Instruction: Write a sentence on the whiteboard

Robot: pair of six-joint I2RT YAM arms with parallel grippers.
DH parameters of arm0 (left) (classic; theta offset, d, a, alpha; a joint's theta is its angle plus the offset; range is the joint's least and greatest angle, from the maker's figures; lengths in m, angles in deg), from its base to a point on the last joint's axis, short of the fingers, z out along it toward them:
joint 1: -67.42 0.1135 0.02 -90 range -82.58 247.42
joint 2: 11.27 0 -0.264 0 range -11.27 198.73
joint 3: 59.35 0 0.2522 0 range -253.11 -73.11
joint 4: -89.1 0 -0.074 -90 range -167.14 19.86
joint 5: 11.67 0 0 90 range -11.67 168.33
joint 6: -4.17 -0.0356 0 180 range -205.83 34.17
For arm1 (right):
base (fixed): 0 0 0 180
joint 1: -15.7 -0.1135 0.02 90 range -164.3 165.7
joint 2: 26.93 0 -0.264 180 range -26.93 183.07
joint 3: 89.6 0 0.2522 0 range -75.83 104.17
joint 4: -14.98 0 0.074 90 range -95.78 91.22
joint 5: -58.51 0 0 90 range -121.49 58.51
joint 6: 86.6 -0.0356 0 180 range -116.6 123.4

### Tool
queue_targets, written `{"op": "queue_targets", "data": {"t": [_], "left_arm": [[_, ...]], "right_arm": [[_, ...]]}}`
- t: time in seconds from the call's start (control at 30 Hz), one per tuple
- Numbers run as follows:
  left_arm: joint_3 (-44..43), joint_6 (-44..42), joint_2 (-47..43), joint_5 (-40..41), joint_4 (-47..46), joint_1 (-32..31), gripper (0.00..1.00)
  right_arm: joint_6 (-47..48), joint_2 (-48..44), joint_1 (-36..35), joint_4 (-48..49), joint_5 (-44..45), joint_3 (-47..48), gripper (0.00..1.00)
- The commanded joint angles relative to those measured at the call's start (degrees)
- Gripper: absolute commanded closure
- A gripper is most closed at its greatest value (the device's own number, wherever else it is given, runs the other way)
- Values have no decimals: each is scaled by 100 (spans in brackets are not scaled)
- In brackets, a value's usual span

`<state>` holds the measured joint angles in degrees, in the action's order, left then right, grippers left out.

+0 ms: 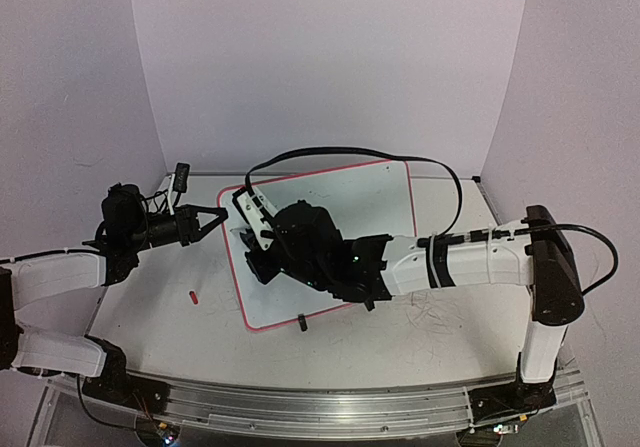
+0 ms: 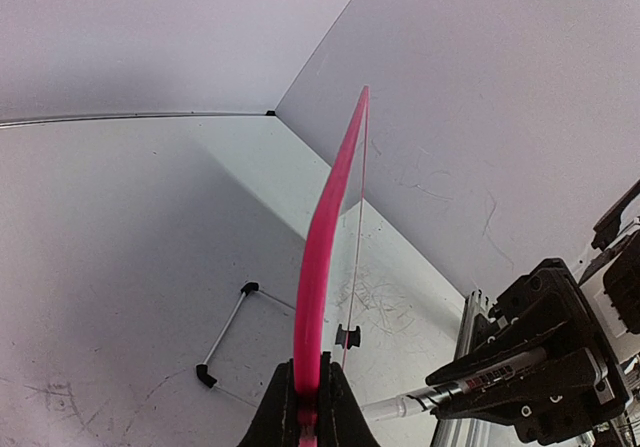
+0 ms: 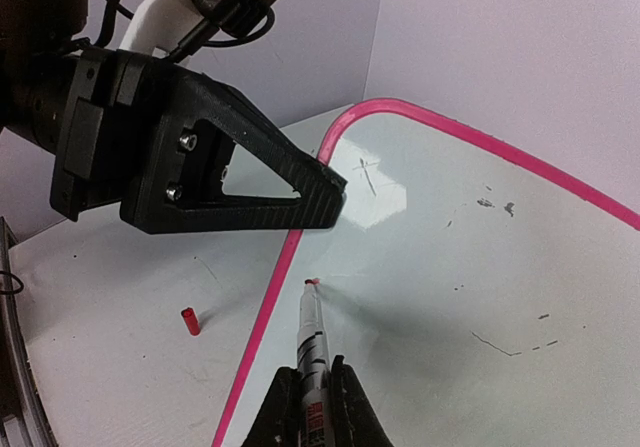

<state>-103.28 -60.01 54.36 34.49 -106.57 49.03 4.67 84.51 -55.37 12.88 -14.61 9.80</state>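
The whiteboard [image 1: 350,207], glossy white with a red-pink rim, stands tilted on the table. My left gripper [image 1: 222,212] is shut on its left rim; the left wrist view shows the jaws [image 2: 308,402] clamped on the pink edge [image 2: 322,247]. My right gripper [image 3: 310,372] is shut on a marker [image 3: 312,337] whose red tip touches the board [image 3: 470,267] just inside the left rim, below the left gripper's finger [image 3: 250,182]. No lettering of the sentence shows, only small specks and faint strokes. In the top view the right gripper [image 1: 262,255] hides that spot.
A small red marker cap [image 1: 193,294] lies on the table left of the board, also in the right wrist view [image 3: 189,321]. A black clip foot [image 1: 302,321] sits on the board's near edge. A thin wire stand [image 2: 225,332] props the board up from behind. Walls enclose the back and sides.
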Motion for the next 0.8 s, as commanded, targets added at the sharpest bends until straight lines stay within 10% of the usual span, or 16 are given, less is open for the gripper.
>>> {"op": "queue_targets", "data": {"t": [0.0, 0.77], "left_arm": [[-23, -73, -146, -55, -190, -12, 100], [-15, -74, -157, -64, -192, -11, 100]], "right_arm": [[-57, 106, 29, -108, 178, 251, 100], [-84, 125, 27, -234, 131, 256, 100]]}}
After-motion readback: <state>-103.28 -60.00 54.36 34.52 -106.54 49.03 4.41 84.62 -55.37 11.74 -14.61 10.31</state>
